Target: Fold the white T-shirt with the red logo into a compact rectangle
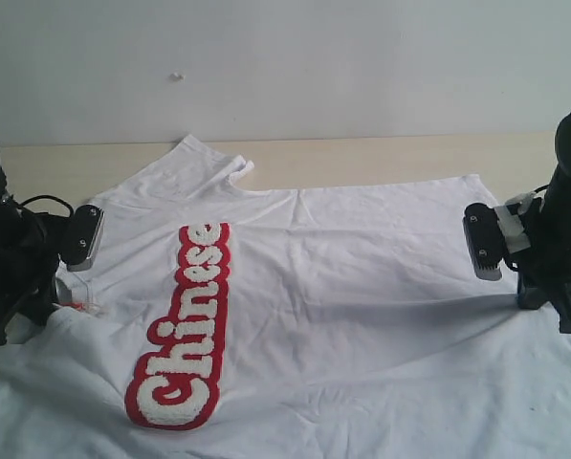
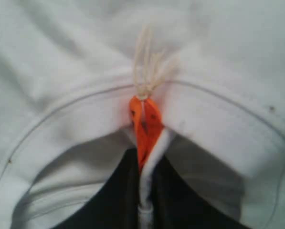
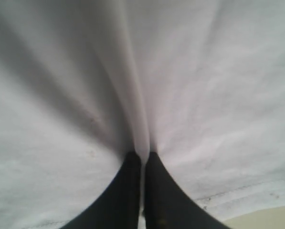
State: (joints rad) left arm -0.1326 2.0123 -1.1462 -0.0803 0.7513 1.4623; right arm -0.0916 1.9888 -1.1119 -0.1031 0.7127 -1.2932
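White T-shirt, pinched by left gripper and right gripper, covers table.

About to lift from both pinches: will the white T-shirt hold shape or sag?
Likely sags: the white T-shirt is thin, wrinkled, and bunches into ridges in the left gripper and right gripper. The thick red logo probably weighs that side down.

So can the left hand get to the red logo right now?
Probably not yet. The left hand is shut on the white T-shirt's collar by the orange tag, so it would need to let go first. Nothing covers the red logo, though.
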